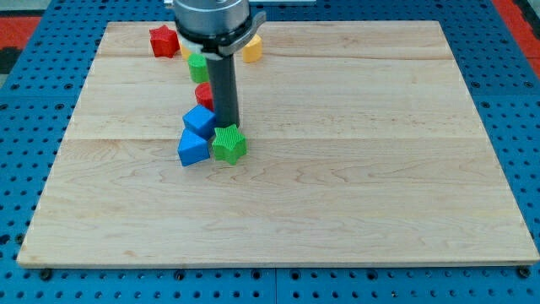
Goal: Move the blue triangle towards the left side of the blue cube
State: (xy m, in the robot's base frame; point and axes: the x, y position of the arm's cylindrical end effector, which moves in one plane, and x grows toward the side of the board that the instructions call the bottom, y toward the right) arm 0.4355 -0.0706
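My tip (226, 125), a bare rod holding nothing, stood beside the blue cube (200, 120); nudging the blue triangle (192, 148) leftward needed care.

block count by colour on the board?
Blue: 2, one above the other
Green: 2, a star and a block partly behind the rod
Red: 2, a star and one mostly hidden
Yellow: 2, shapes unclear
Total: 8 visible
My tip sits beside the upper blue block.
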